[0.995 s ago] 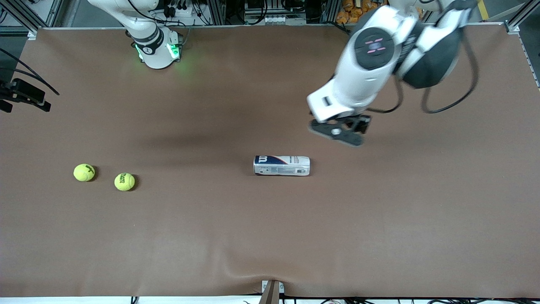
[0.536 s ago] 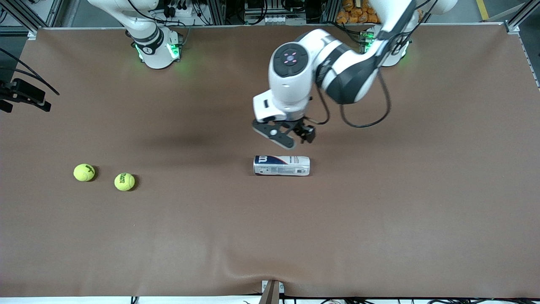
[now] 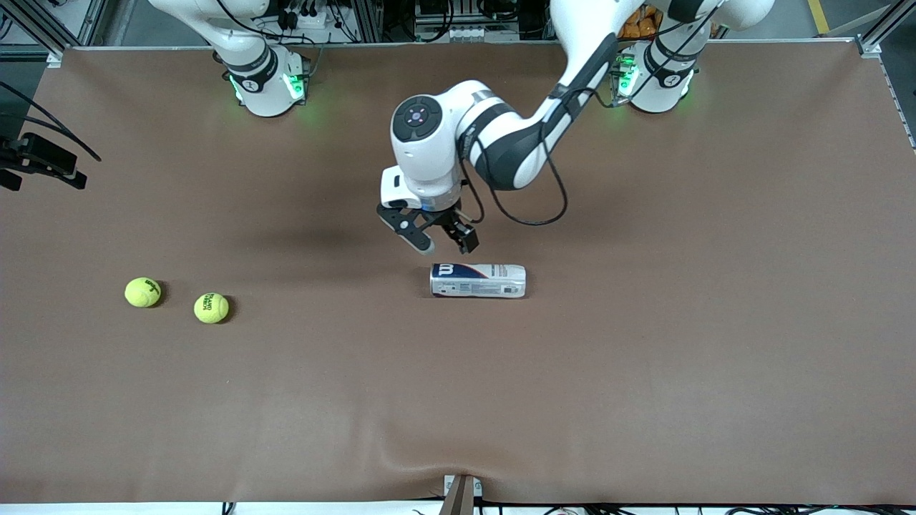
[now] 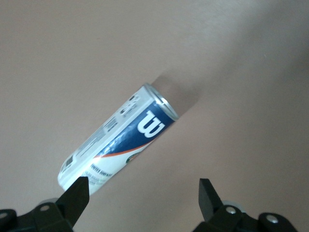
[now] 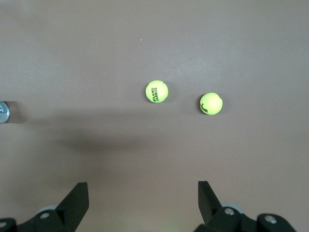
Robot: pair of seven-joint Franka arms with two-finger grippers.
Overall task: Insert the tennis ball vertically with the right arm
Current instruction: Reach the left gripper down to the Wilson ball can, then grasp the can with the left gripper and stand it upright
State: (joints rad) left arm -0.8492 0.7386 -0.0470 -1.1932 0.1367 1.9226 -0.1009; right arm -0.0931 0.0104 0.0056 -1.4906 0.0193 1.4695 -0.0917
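Note:
A white and blue tennis ball can (image 3: 478, 280) lies on its side in the middle of the brown table (image 3: 644, 357). My left gripper (image 3: 436, 243) is open and empty, some way over the table beside the can's end toward the right arm. In the left wrist view the can (image 4: 118, 145) lies just ahead of the left gripper (image 4: 144, 195). Two yellow tennis balls (image 3: 143, 292) (image 3: 211, 307) lie at the right arm's end. My right gripper (image 5: 143, 195) is open and empty, high above the balls (image 5: 157, 91) (image 5: 211, 103); it is at the edge of the front view.
The right arm's base (image 3: 266, 82) and the left arm's base (image 3: 655, 75) stand along the table's back edge. My right gripper (image 3: 43, 163) sticks in at the front view's edge at the right arm's end. A small bracket (image 3: 461, 493) sits at the front edge.
My left arm has swung from its own end toward the middle and come down toward the can. The can and balls have not moved.

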